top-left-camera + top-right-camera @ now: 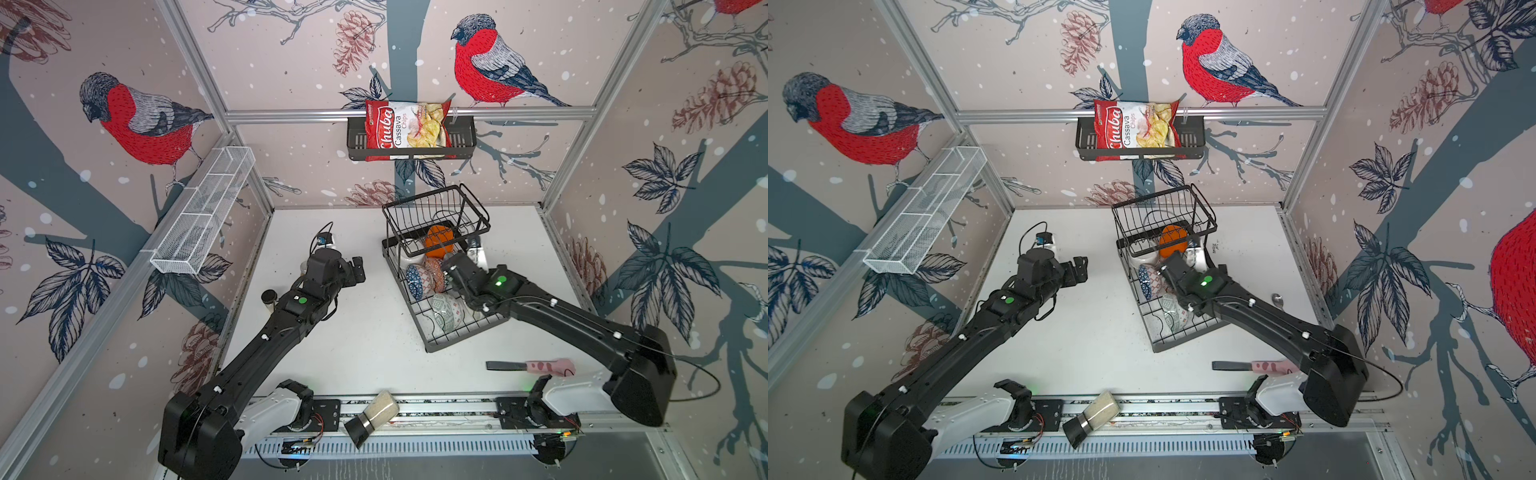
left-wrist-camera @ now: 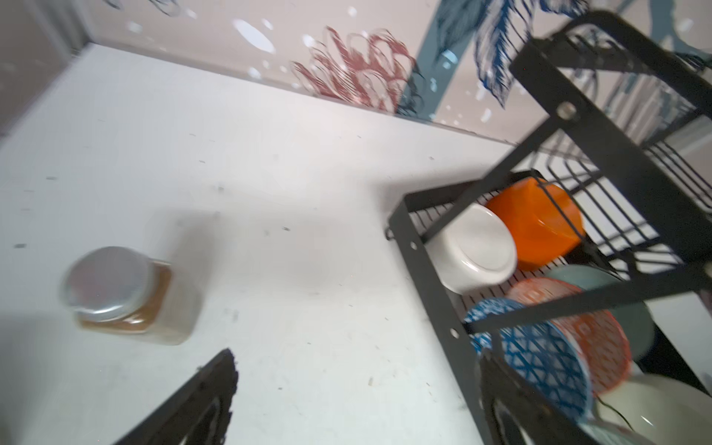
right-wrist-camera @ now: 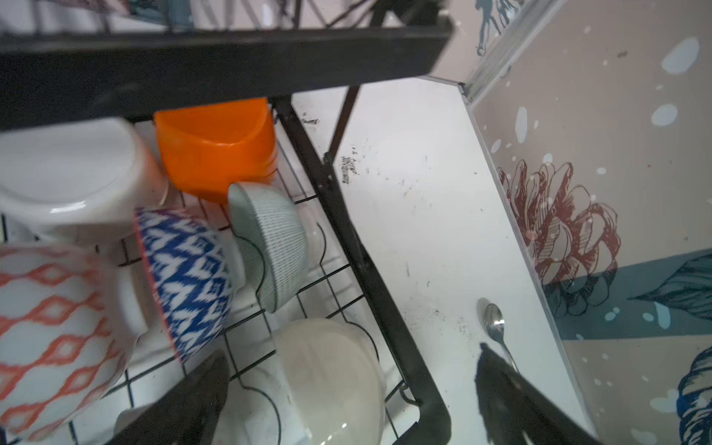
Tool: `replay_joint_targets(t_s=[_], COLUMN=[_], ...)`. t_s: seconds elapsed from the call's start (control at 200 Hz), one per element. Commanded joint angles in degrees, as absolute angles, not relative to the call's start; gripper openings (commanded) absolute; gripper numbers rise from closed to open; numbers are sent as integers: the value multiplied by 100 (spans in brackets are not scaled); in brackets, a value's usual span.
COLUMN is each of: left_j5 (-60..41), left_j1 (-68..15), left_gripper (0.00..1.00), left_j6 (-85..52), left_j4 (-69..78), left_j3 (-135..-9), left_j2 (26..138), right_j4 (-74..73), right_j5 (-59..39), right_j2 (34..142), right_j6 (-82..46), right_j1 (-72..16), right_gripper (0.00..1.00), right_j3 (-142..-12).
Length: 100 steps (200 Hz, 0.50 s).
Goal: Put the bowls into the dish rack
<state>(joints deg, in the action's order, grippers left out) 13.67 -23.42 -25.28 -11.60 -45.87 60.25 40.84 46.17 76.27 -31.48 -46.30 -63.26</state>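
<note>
Withdrawing cleanly looked like the step in hand, since every bowl I could find sat inside the dish rack (image 1: 428, 345), right of centre in both top views, and none lay on the tabletop (image 1: 365, 340). The right fingers (image 3: 200, 393) were spread wide and empty, high over the rack's lower tier, with the cream-white bowl (image 3: 331, 377) between them at the bottom of the wrist frame. A good exit would rise straight up first and only then pull back toward the lower right of a top view. That path would keep clear of the raised basket tier (image 1: 415, 220) and of the blue-patterned bowl (image 3: 188, 277) leaning just beside one finger; a sideways drag could topple the leaning row. The left fingers (image 2: 208, 389) were also open, holding nothing, over bare tabletop just left of the rack, with no need to come closer.

Counted:
- **Bowls:** seven. They were:
  - one orange plastic bowl (image 3: 215, 150)
  - one upturned white bowl (image 3: 73, 173)
  - the blue-patterned bowl
  - one orange-red patterned bowl (image 3: 50, 331)
  - one ribbed pale teal bowl (image 3: 269, 246)
  - the cream-white bowl
  - one green-patterned bowl (image 1: 446, 311), which the arm partly hid, so the tally may be off by one
- **Rack:** one.
- **Jars:** three. They were:
  - a brown-spice jar (image 2: 131, 296)
  - a dark-lidded jar (image 1: 269, 299)
  - a jar lying on its side (image 1: 376, 415) at the bottom edge
- **Other things:** one spoon (image 3: 495, 323), one pink-handled tool (image 1: 536, 366) and one chips bag (image 1: 405, 129).
</note>
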Motion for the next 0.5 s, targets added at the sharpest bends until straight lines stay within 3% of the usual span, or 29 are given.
replay_joint_targets(t_s=[0.0, 0.215, 0.495], left_j5=[2468, 3485, 4569], left_j1=[-2237, -1853, -1527], left_gripper=[96, 97, 97], left_j6=[-2685, -2895, -3193], left_j4=[-1284, -1288, -1468], left_j3=[-4457, -4015, -3750], left_j2=[5827, 5468, 5217], right_j4=[3679, 2882, 2606], right_j5=[4287, 4297, 4204], right_j2=[7228, 6476, 6910], right_j6=[-3122, -2822, -2691], right_j1=[-4041, -2780, -1310], right_gripper=[99, 99, 99], right_j3=[-6213, -5736, -5548])
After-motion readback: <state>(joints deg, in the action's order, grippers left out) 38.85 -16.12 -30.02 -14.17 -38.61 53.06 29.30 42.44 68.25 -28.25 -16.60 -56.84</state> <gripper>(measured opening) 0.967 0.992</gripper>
